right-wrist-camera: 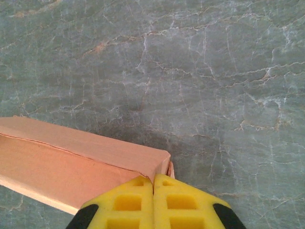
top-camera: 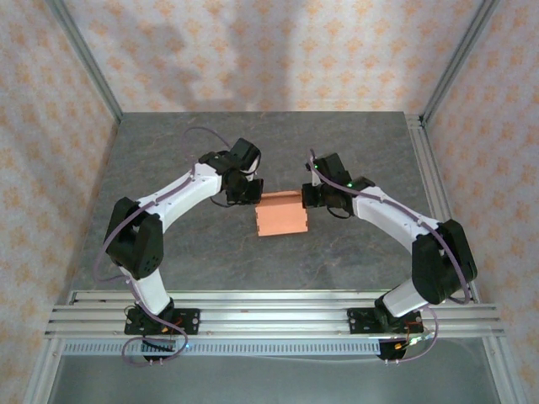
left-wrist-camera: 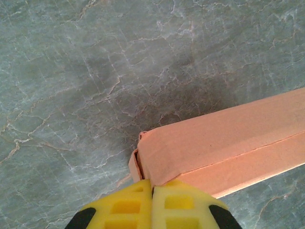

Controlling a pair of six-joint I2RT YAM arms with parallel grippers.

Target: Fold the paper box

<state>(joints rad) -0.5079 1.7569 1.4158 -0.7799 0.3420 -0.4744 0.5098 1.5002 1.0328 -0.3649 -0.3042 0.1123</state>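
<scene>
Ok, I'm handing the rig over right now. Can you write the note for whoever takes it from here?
Left gripper: shut, thin card between its fingers, tips at the paper box's end corner on the left arm's side.
Right gripper: shut, tips at the opposite end corner.
Box: held up above the table between the two arms.
Done: the card is folded up into a low rectangular box.
Left: the end flaps at both corners look slightly ajar and probably need pressing home.
</scene>
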